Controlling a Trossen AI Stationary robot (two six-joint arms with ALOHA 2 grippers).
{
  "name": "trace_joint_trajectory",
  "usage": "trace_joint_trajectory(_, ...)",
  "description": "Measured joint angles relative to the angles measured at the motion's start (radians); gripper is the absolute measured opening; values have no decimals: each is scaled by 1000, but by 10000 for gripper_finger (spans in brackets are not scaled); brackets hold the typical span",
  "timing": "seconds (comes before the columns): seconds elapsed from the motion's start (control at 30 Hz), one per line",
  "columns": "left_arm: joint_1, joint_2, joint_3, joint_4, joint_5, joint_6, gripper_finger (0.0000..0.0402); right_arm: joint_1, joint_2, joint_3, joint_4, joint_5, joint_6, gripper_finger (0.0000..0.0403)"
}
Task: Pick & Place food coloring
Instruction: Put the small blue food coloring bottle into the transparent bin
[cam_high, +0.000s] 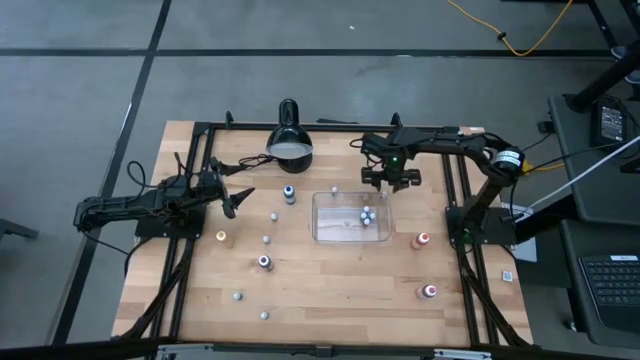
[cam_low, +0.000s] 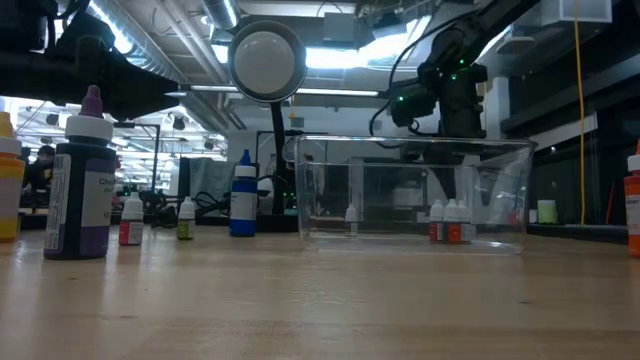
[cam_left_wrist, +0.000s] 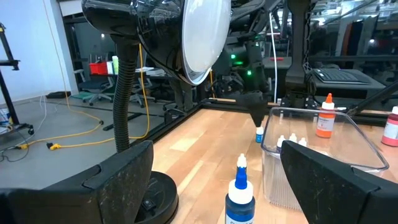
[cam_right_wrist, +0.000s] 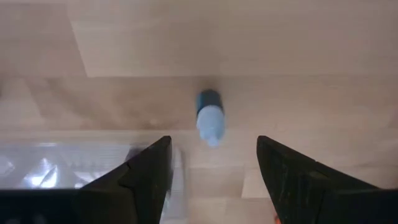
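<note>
The food coloring bottles stand scattered on the wooden table. Four small ones (cam_high: 367, 215) stand inside the clear tray (cam_high: 322, 228). My right gripper (cam_right_wrist: 211, 149) is open and points down just beyond the tray's far right edge. A tiny blue-topped bottle (cam_right_wrist: 209, 117) sits on the table below it and slightly ahead of the fingers, untouched. My left gripper (cam_left_wrist: 214, 152) is open and level at the table's left side, pointing right. A blue bottle (cam_left_wrist: 239, 193) stands upright in front of it, apart from the fingers.
A black dome lamp (cam_high: 289, 145) stands at the far edge between the arms. An orange-topped bottle (cam_high: 221, 237), a dark one (cam_high: 264, 262) and several tiny pale ones stand left of and near the tray. Two red-topped bottles (cam_high: 423, 240) (cam_high: 430, 291) stand to its right.
</note>
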Motion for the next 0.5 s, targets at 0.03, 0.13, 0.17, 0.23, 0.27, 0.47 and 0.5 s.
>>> trace_joint_trajectory(0.03, 0, 0, 0, 0, 0, 0, 347, 0, 0, 0, 1, -5, 0, 236)
trace_joint_trajectory(0.13, 0, 0, 0, 0, 0, 0, 347, -1, 0, 0, 18, -21, 0, 236)
trace_joint_trajectory(0.17, 0, 0, 0, 0, 0, 0, 347, -2, 0, 0, 25, -23, 1, 236)
trace_joint_trajectory(0.23, 0, 0, 0, 0, 0, 0, 347, -2, 0, -3, 35, -40, 6, 236)
trace_joint_trajectory(0.27, 0, 0, 0, 0, 0, 0, 347, -2, 0, -7, 39, -50, 12, 236)
trace_joint_trajectory(0.47, 0, 0, 0, 0, 0, 0, 347, -6, 32, -26, 43, -55, 23, 236)
trace_joint_trajectory(0.5, 0, 0, 0, 0, 0, 0, 347, -7, 38, -31, 43, -57, 23, 236)
